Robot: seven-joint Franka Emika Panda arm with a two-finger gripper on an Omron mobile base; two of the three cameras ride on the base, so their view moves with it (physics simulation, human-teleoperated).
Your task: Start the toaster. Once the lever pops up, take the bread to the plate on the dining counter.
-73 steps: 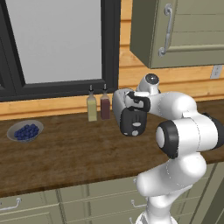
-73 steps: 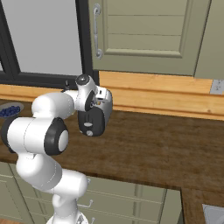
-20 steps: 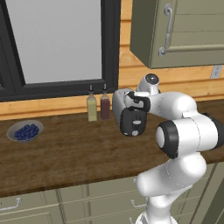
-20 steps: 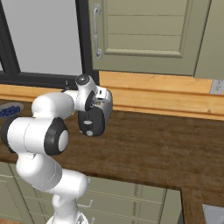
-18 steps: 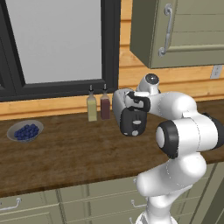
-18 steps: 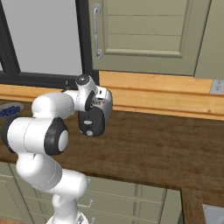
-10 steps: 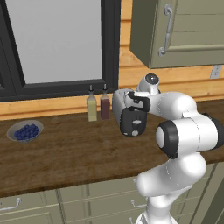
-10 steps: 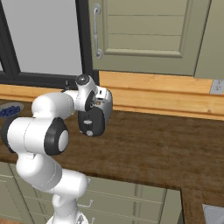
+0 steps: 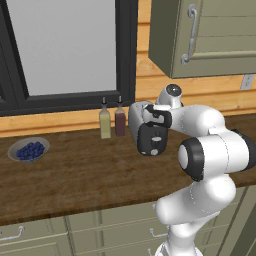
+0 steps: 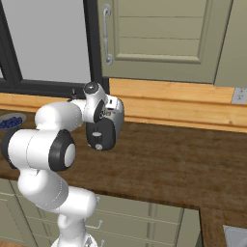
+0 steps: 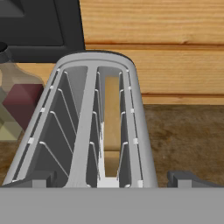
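Toaster seen from above, bread in its right slot; bottles at 9 o'clock. Gripper spread wide over it, fingertips straddling the body.

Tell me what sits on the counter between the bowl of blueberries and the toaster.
In the left base view, two slim bottles stand side by side between the bowl of blueberries and the toaster, right beside the toaster; otherwise bare wooden counter.
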